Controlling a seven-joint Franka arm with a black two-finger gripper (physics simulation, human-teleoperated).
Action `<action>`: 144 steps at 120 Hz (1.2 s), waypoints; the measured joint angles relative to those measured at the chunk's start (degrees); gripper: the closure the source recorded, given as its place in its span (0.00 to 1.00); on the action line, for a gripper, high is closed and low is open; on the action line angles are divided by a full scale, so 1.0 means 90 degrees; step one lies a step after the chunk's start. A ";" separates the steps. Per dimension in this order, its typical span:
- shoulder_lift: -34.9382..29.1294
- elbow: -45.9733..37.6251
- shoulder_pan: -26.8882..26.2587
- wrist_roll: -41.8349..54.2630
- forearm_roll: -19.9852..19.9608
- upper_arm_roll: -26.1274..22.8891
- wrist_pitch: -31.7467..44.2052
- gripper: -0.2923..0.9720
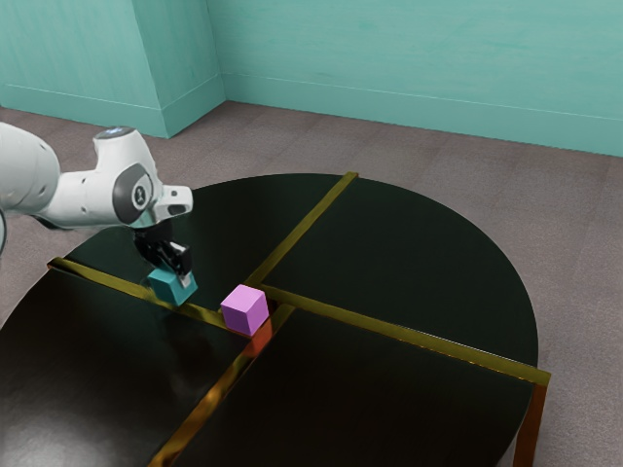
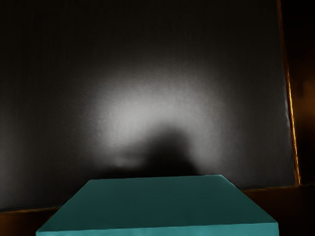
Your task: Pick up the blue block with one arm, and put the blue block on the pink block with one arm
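The blue block (image 1: 173, 286) is a teal cube on the black round table (image 1: 409, 282), over a gold strip at the exterior view's left. My gripper (image 1: 169, 265) comes straight down onto it, and its black fingers clasp the cube's upper part from two sides. In the wrist view the blue block (image 2: 157, 206) lies large just under my hand. The pink block (image 1: 244, 308) rests at the crossing of the gold strips, a short way toward the exterior view's right of the blue block, and nothing touches it.
Gold strips (image 1: 389, 333) split the table top into quarters. An orange patch (image 1: 258, 338) shows on the table just in front of the pink block. Beyond the table are grey carpet and teal walls.
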 joint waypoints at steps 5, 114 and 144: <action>-0.0070 0.0083 -0.0032 -0.0065 -0.0027 -0.0096 -0.0103 0.47; -0.0281 0.0548 -0.0710 -0.2589 0.0440 -0.0814 -0.1205 0.47; -0.0210 0.0497 -0.0710 -0.2756 0.0497 -0.0821 -0.0902 0.48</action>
